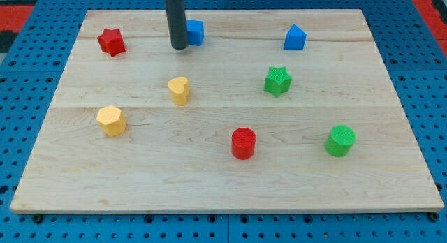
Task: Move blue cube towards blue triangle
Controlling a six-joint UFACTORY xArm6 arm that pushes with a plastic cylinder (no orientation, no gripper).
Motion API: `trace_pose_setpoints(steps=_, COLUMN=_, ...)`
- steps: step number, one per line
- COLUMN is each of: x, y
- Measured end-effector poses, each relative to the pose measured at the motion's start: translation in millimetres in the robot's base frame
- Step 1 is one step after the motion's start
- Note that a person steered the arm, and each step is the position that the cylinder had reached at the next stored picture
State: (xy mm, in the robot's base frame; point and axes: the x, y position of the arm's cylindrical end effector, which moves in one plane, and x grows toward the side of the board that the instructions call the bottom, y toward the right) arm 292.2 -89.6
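Alignment governs the coming push: my tip stands touching or just beside the view's left face of the small blue cube, near the top edge of the pale wooden desk. Blue triangle block lies to the view's right, well apart, roughly level. Jaws: none fitted, only a rod.

Pale wooden desk, planks running left to right with faint seams, lit evenly with soft shadows. Beneath and around it, blue pegboard dotted with regular holes. At the view's top corners, patches of red surface, edged with white at the right.
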Motion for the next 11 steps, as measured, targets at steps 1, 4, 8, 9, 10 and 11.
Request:
trace_pose_setpoints(steps=1, x=-1, y=1)
trace_pose_setpoints(steps=4, x=-18, y=-51)
trace_pose_setpoints(steps=8, x=-92, y=114)
trace_pose_setpoints(steps=9, x=-87, y=122)
trace_pose_setpoints(steps=10, x=-69, y=112)
trace_pose_setpoints(steps=11, x=-61, y=115)
